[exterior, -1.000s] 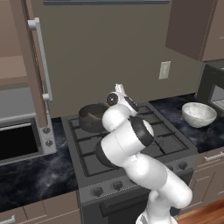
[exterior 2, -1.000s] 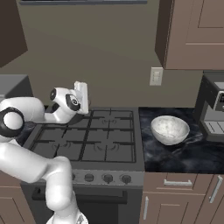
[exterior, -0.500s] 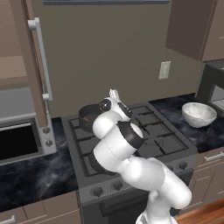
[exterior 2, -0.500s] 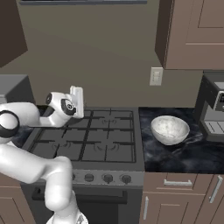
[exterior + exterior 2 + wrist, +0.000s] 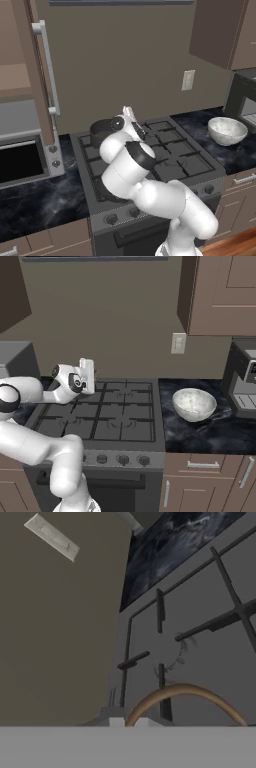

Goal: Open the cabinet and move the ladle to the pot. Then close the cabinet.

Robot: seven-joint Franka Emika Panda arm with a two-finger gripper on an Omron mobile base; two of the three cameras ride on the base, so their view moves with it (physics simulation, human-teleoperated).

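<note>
Here, ladle (image 5: 182, 698) handle right at fingers (image 5: 129, 722), grip state unclear.

Browns, greys and black marble around a white arm

The cabinet (image 5: 30, 75) is brown with a silver bar handle (image 5: 47, 70); the pot (image 5: 102, 131) is dark grey-black. The ladle (image 5: 185, 699) shows as a thin brown curve. The stove (image 5: 120, 421) is grey with black grates, the counter (image 5: 210, 431) black with pale marbling, the bowl (image 5: 194, 404) mottled white-grey, the wall (image 5: 115, 316) olive-brown, the outlet (image 5: 178, 343) off-white, the arm (image 5: 150, 185) white with dark joints.
</note>
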